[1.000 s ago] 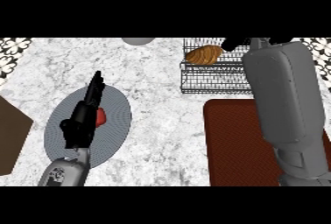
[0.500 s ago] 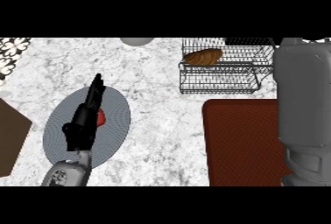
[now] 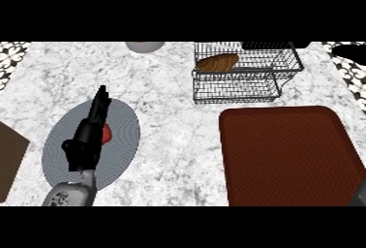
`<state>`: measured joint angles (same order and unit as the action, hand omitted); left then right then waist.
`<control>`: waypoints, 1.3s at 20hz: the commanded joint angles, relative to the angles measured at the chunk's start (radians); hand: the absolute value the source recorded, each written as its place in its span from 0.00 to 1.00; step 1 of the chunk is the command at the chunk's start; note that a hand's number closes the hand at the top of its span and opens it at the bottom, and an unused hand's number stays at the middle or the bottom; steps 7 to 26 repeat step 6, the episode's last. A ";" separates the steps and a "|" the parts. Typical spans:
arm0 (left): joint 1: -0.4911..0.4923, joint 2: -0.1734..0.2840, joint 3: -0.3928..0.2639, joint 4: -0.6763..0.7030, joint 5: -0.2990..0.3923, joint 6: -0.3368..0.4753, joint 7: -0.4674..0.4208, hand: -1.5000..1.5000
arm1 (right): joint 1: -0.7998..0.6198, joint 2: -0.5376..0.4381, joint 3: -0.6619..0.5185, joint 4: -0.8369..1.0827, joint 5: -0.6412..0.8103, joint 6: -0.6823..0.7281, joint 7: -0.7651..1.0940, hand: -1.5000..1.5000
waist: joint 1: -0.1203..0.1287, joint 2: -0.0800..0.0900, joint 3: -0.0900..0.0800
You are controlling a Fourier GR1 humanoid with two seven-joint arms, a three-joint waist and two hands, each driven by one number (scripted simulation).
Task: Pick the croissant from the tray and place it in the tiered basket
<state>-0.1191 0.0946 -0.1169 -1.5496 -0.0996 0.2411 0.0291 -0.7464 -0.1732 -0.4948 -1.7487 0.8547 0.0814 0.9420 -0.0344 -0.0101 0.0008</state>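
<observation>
the croissant (image 3: pixel 217 63) lies in the tiered basket (image 3: pixel 243 92) at upper right, long axis across the frame, off the dark red tray (image 3: pixel 289 155). the left hand (image 3: pixel 84 145), fingers straight, rests at lower left, well apart; the right hand shows partly at the upper right edge.

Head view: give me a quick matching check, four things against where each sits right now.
Things:
1. croissant
2. tray
3. left hand
4. grey plate

Places:
A. left of the counter, under the hand
B. right of the counter, nothing on it
C. top tier of the wire tiered basket
D. open, fingers straight, over the plate beside a red object

Pairs: 1-C, 2-B, 3-D, 4-A
</observation>
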 commanded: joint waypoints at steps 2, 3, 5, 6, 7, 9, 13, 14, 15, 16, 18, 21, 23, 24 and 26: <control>0.025 -0.016 -0.014 -0.016 -0.029 0.029 -0.005 0.50 | 0.259 -0.036 -0.141 -0.287 -0.208 0.150 -0.029 0.00 | -0.017 -0.005 0.001; -0.019 -0.015 0.004 -0.005 -0.009 0.018 0.023 0.50 | 0.300 -0.006 -0.139 -0.375 -0.232 0.157 -0.018 0.00 | -0.010 -0.001 0.000; 0.044 -0.012 -0.011 -0.038 -0.016 0.019 0.009 0.50 | 0.375 -0.035 -0.260 -0.413 -0.392 0.230 -0.044 0.00 | -0.018 -0.006 0.001; -0.010 -0.001 0.012 -0.030 -0.006 0.013 0.050 0.50 | 0.463 0.005 -0.281 -0.460 -0.430 0.229 -0.101 0.00 | -0.026 -0.004 0.002; -0.010 -0.001 0.012 -0.030 -0.006 0.013 0.050 0.50 | 0.463 0.005 -0.281 -0.460 -0.430 0.229 -0.101 0.00 | -0.026 -0.004 0.002; -0.010 -0.001 0.012 -0.030 -0.006 0.013 0.050 0.50 | 0.463 0.005 -0.281 -0.460 -0.430 0.229 -0.101 0.00 | -0.026 -0.004 0.002; -0.010 -0.001 0.012 -0.030 -0.006 0.013 0.050 0.50 | 0.463 0.005 -0.281 -0.460 -0.430 0.229 -0.101 0.00 | -0.026 -0.004 0.002; -0.010 -0.001 0.012 -0.030 -0.006 0.013 0.050 0.50 | 0.463 0.005 -0.281 -0.460 -0.430 0.229 -0.101 0.00 | -0.026 -0.004 0.002; -0.010 -0.001 0.012 -0.030 -0.006 0.013 0.050 0.50 | 0.463 0.005 -0.281 -0.460 -0.430 0.229 -0.101 0.00 | -0.026 -0.004 0.002; -0.010 -0.001 0.012 -0.030 -0.006 0.013 0.050 0.50 | 0.463 0.005 -0.281 -0.460 -0.430 0.229 -0.101 0.00 | -0.026 -0.004 0.002; -0.010 -0.001 0.012 -0.030 -0.006 0.013 0.050 0.50 | 0.463 0.005 -0.281 -0.460 -0.430 0.229 -0.101 0.00 | -0.026 -0.004 0.002; -0.010 -0.001 0.012 -0.030 -0.006 0.013 0.050 0.50 | 0.463 0.005 -0.281 -0.460 -0.430 0.229 -0.101 0.00 | -0.026 -0.004 0.002; -0.010 -0.001 0.012 -0.030 -0.006 0.013 0.050 0.50 | 0.463 0.005 -0.281 -0.460 -0.430 0.229 -0.101 0.00 | -0.026 -0.004 0.002; -0.010 -0.001 0.012 -0.030 -0.006 0.013 0.050 0.50 | 0.463 0.005 -0.281 -0.460 -0.430 0.229 -0.101 0.00 | -0.026 -0.004 0.002; -0.010 -0.001 0.012 -0.030 -0.006 0.013 0.050 0.50 | 0.463 0.005 -0.281 -0.460 -0.430 0.229 -0.101 0.00 | -0.026 -0.004 0.002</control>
